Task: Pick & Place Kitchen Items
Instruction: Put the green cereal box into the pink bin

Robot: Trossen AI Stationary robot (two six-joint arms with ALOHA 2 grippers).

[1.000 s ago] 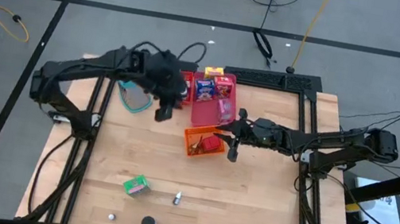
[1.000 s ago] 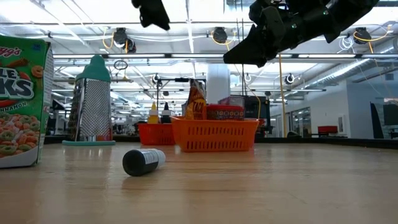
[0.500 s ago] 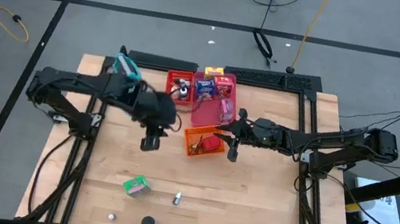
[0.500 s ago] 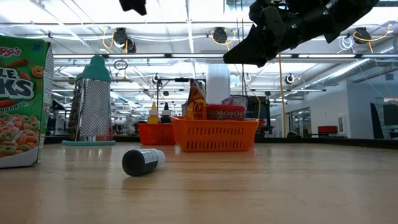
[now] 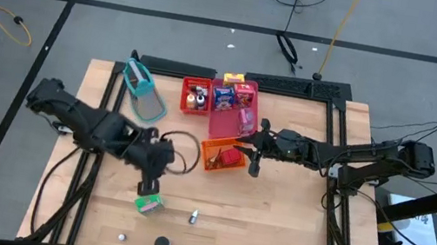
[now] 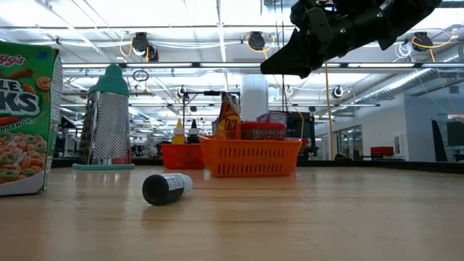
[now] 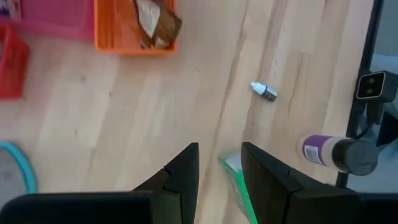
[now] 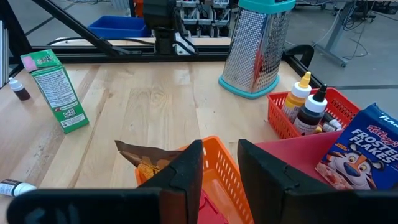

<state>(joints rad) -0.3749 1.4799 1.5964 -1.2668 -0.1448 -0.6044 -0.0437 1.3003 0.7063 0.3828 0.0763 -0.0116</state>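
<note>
My left gripper hangs open just above a small green cereal box that stands on the table near the near edge; its fingers touch nothing. The same box shows large at the left of the low view. My right gripper waits open over the right rim of the orange tray, which holds a brown packet and a red item. A tiny bottle lies on its side on the table.
A red tray with little bottles and a pink tray with a blue cereal box sit at the far side. A teal-framed grater stands far left. A purple bottle with a dark cap and a small bottle with a white cap stand near the near edge.
My left gripper has travelled from over the red tray at the far side toward the near edge, ending above the green box; it has left the low view. Nothing on the table has moved, and my right arm has kept still.
</note>
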